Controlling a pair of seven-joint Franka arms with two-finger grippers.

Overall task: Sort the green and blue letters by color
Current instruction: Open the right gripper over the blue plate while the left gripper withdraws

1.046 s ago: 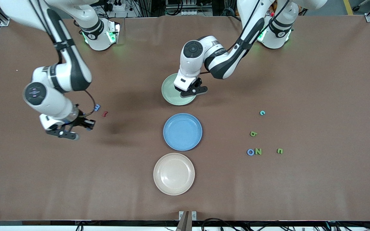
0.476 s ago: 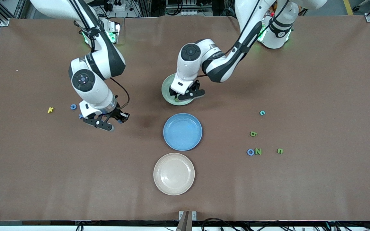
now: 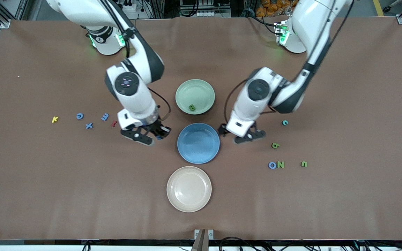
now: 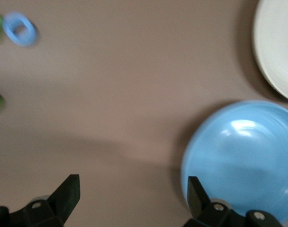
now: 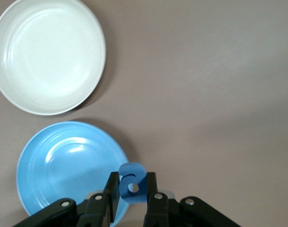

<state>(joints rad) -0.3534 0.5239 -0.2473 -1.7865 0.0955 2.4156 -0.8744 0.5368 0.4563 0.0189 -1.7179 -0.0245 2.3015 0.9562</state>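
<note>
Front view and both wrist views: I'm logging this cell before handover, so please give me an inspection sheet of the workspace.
Surface: brown table, no spills seen.
Job's things: green letter in the green plate; blue plate and cream plate hold nothing; blue letters toward the right arm's end; green letters and a blue O toward the left arm's end.
Clutter: yellow letter, dark red letter.
Grippers: right hand shut on a blue letter beside the blue plate; left hand open beside that plate.
Cables: black cable looped at the right wrist.
Surroundings: nothing seen of note.
</note>
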